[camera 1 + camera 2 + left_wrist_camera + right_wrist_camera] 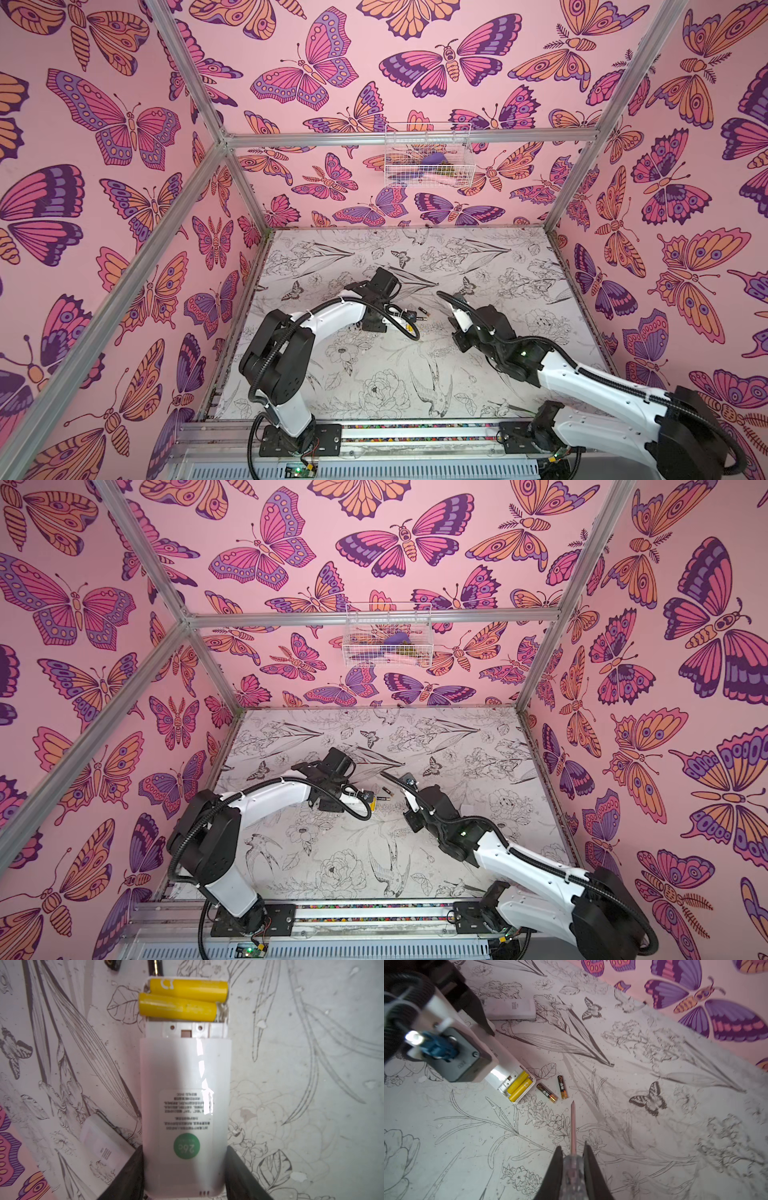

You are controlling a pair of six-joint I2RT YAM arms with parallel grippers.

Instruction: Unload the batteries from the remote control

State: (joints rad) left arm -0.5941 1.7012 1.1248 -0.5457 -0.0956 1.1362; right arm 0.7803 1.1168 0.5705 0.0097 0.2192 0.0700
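Observation:
My left gripper is shut on the sides of the white remote control, which it holds back up just above the table. Its battery bay at the far end is uncovered. Two yellow batteries sit in it, the nearer one skewed. Just past that end, two black batteries lie loose on the table. They show small in a top view as black batteries. My right gripper is shut on the clear handle of a screwdriver. Its tip points at the black batteries, a short way off.
A second white remote-like piece lies flat beyond the left gripper, also seen as a white slab. A white wire basket hangs on the back wall. Butterfly-patterned walls close the table on three sides.

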